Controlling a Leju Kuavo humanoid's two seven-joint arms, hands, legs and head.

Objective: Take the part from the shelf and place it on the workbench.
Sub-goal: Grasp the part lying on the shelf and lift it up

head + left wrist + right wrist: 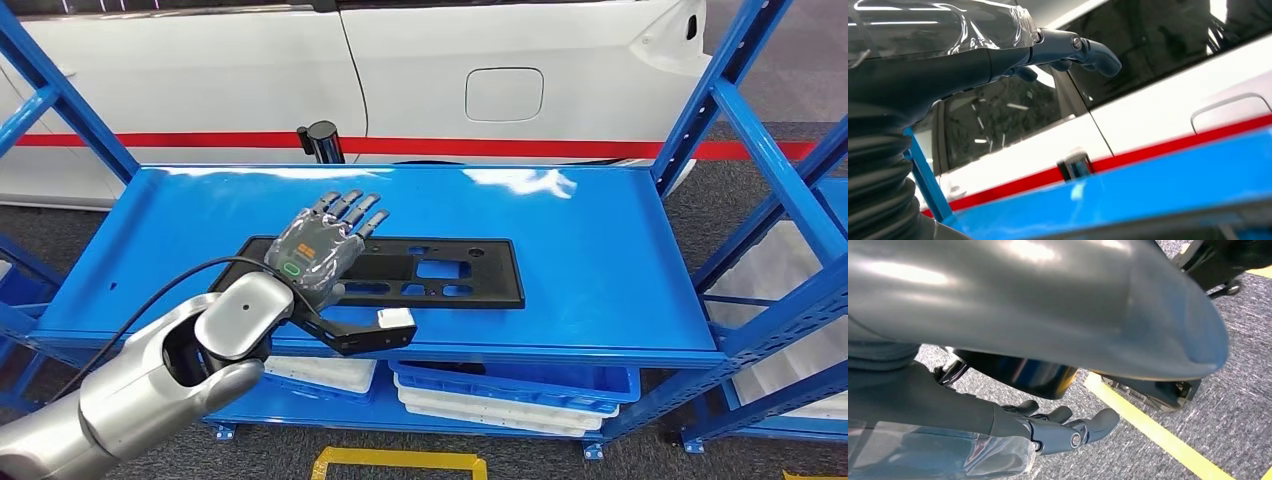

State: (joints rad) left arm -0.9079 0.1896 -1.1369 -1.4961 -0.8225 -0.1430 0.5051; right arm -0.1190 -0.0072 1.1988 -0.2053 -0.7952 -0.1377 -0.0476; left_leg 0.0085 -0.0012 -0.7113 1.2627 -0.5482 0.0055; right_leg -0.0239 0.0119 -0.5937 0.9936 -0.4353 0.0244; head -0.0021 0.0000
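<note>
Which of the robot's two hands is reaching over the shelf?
The left hand, spread above the black part; the right hand hangs by the floor.

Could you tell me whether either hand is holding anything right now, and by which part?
Nothing is held. The left hand hovers open over the black part; the right hand hangs empty.

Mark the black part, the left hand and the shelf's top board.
black part (470, 270), head view: bare right half of the flat panel.
left hand (322, 252), head view: back of the hand, over the part's left end.
shelf board (600, 230), head view: bare blue surface.
</note>
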